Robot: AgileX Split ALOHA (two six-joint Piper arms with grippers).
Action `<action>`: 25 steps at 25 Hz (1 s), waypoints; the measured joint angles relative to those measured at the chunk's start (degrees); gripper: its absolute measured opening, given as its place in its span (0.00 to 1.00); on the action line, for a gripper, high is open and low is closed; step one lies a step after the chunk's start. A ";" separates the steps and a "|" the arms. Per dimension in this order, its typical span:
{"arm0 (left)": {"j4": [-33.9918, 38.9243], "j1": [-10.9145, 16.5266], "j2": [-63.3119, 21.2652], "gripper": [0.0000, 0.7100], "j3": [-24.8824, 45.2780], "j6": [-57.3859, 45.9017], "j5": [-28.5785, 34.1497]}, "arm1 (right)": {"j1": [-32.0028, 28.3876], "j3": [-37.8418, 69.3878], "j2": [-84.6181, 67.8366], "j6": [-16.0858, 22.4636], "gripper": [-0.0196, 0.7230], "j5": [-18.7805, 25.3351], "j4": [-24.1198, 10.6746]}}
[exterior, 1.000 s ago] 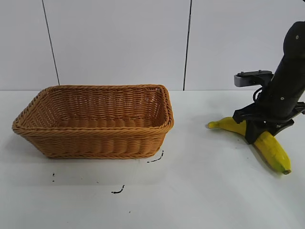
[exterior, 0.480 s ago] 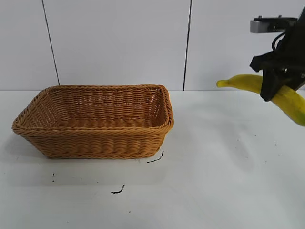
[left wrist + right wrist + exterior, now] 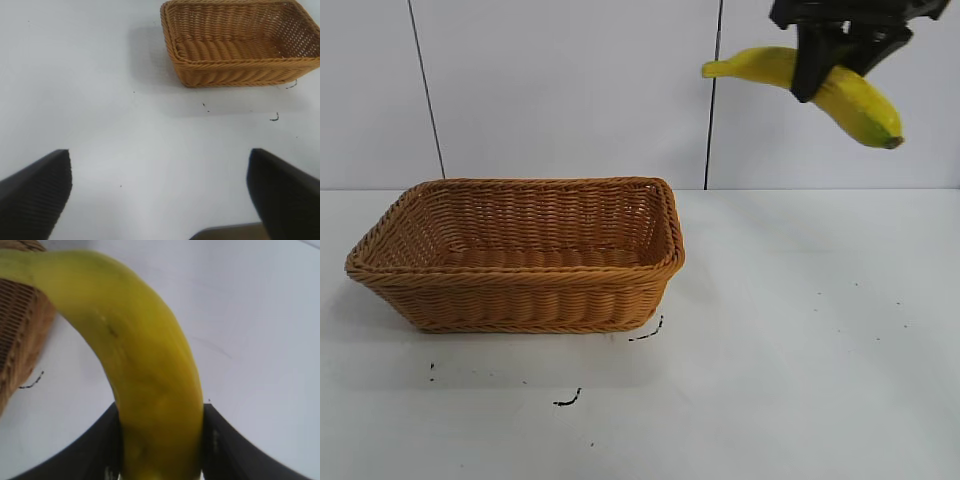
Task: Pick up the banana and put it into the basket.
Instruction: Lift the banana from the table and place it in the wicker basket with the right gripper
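From the exterior view, the basket (image 3: 520,255) sits on the left half of the white tabletop (image 3: 800,350), toward its back edge, and nothing lies inside it. High above the right half of the tabletop, well clear of the surface and to the right of the basket, the right end effector (image 3: 830,55) is clamped across the middle of the banana (image 3: 820,85). The stem tip points toward the basket side and the dark end slopes down to the right. A few small black marks (image 3: 568,400) dot the tabletop in front of the basket.

In the left wrist view, the left end effector (image 3: 160,195) hangs over bare tabletop with its fingers (image 3: 35,192) wide apart, the basket farther off.

In the right wrist view, the banana fills the frame between the two dark fingers (image 3: 97,450), with a basket corner (image 3: 20,335) beneath its stem end.
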 joint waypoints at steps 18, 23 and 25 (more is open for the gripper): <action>0.05 0.00 0.00 0.97 0.00 0.00 0.00 | 15.01 -6.91 13.83 -14.56 0.43 -20.85 -5.61; 0.05 0.00 0.00 0.97 0.00 0.00 0.00 | 15.12 -6.91 17.01 -14.61 0.43 -21.11 -5.67; 0.05 0.00 0.00 0.97 0.00 0.00 0.00 | 15.12 -6.91 18.11 -14.61 0.43 -21.11 -5.34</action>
